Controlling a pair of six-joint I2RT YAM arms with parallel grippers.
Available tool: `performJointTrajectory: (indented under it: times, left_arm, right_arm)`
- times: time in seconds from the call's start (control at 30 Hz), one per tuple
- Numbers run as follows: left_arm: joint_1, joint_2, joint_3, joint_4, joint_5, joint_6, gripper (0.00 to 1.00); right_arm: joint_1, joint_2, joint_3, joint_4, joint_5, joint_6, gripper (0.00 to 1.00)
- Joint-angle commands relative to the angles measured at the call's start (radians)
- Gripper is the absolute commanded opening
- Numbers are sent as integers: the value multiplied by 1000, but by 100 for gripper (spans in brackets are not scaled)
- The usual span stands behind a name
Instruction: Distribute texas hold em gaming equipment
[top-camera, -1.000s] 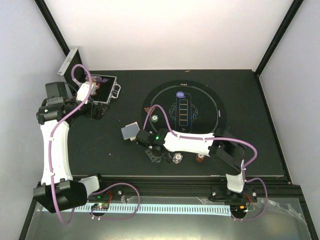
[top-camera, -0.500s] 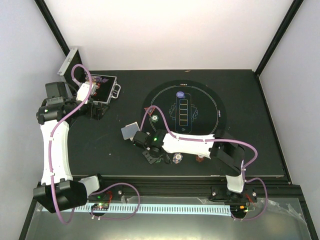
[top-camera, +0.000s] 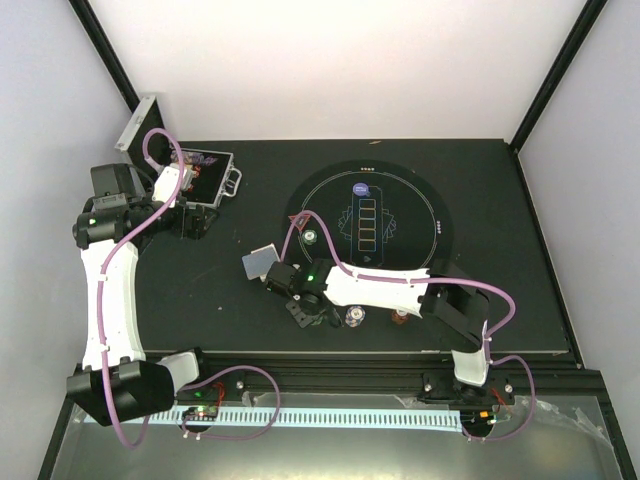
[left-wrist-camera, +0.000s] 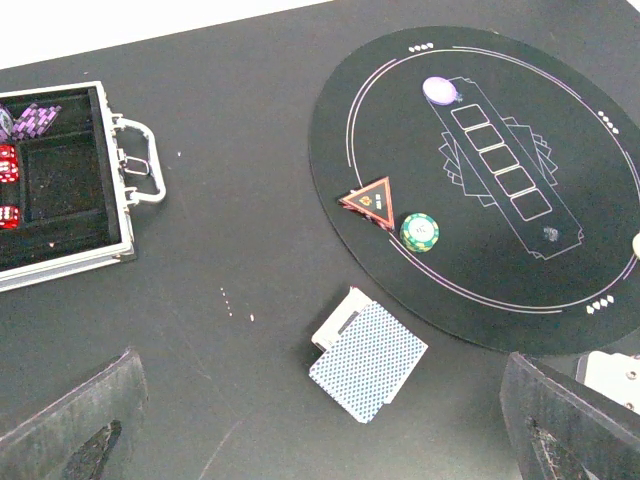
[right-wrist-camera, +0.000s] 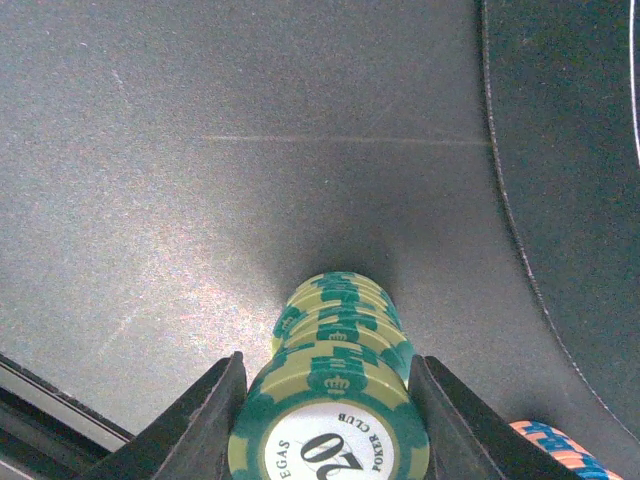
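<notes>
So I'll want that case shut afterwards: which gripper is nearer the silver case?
Left. The left gripper hangs open just beside the silver case at its near edge; the right gripper, shut on a green chip stack, sits well away by the round mat, off its near-left rim.

The black tabletop (right-wrist-camera: 200, 150) looks matt and finely grained, with faint scuffs. The round black playing mat (left-wrist-camera: 400, 100) is smoother, with thin printed lines. The stack of green-and-cream round poker chips (right-wrist-camera: 335, 420) looks like moulded plastic with a soft sheen. The silver hinged case (left-wrist-camera: 60, 270) has bright metal edging, and the grey-blue-backed playing cards (left-wrist-camera: 370, 362) look like smooth card.
</notes>
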Motion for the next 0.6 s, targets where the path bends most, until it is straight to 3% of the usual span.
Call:
performJointTrajectory:
  times: [0.0, 0.13, 0.3, 0.57]
  left_arm:
    - [6, -19, 22, -7, 6, 5, 99]
    - [6, -19, 30, -9, 7, 5, 99]
    - [7, -17, 29, -10, 3, 4, 99]
    - [7, -1, 26, -5, -1, 5, 99]
  right_arm:
    - [-6, -27, 41, -32, 36, -6, 33]
    - [-78, -73, 71, -60, 42, -29, 32]
    - [-259, -99, 142, -97, 83, -104, 31]
    - [-614, 62, 357, -75, 86, -192, 31]
